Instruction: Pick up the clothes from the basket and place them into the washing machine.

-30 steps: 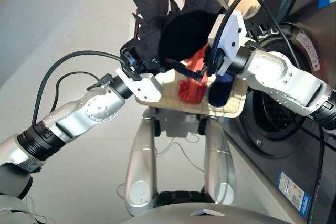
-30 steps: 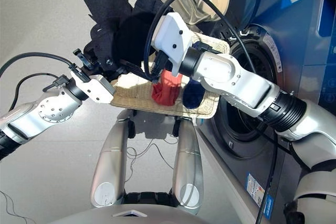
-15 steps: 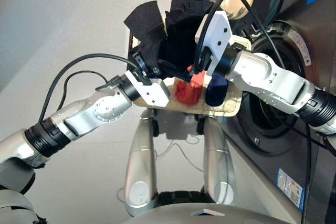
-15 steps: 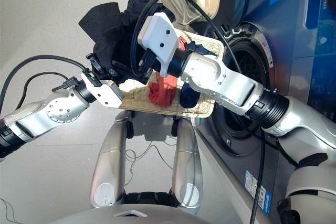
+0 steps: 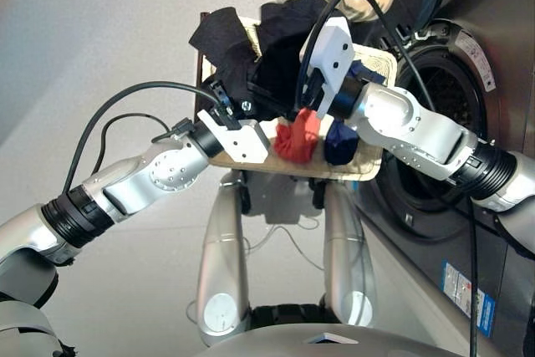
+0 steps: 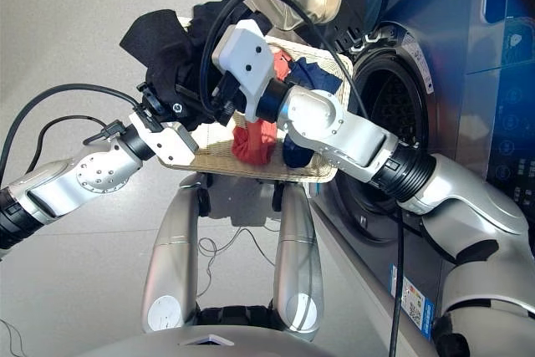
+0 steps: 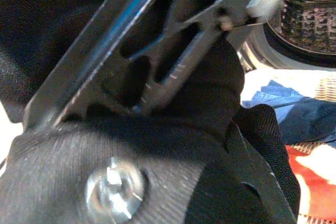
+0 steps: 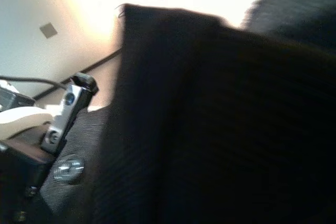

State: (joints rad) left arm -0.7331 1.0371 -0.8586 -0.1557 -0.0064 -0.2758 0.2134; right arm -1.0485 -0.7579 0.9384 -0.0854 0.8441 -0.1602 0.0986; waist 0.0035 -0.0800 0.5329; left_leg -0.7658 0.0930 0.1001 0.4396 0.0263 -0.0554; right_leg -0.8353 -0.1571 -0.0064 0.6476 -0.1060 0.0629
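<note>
Left eye view: left gripper [image 5: 227,104] and right gripper [image 5: 294,104] both clamp the black garment [image 5: 276,64] above the basket [image 5: 368,169].

pale grey floor [image 5: 100,31]; thin dark cable [image 5: 276,240] lying loose on it, blue stickers excluded

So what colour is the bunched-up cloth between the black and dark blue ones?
Coral-red garment, clearest in the left eye view.
</note>
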